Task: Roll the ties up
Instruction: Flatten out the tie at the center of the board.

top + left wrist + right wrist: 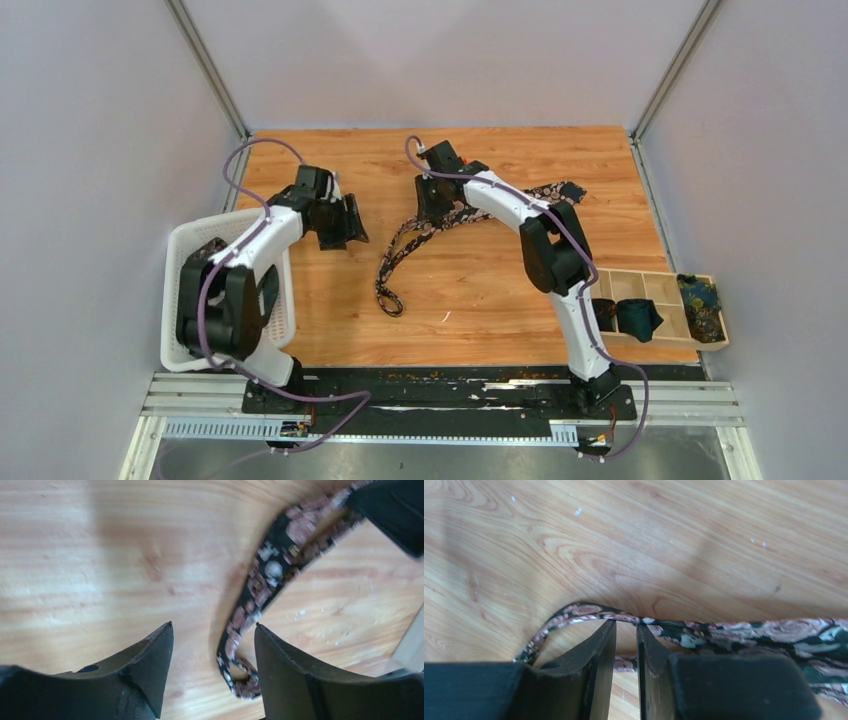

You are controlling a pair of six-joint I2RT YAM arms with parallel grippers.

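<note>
A black tie (398,258) with pink-white flowers lies strung across the wooden table from a curled narrow end near the middle to the far right. My right gripper (436,212) is at its mid-length. In the right wrist view the tie (734,630) arches up to the right gripper (625,622), whose jaws are nearly together and pinch it at the tips. My left gripper (344,224) hovers to the tie's left. In the left wrist view the left gripper (214,625) is open and holds nothing, and the tie (260,580) lies on the wood below.
A white basket (178,262) stands at the left table edge under the left arm. A wooden divided tray (660,288) at the right edge holds a rolled dark teal tie (637,318) and a blue-yellow patterned one (700,300).
</note>
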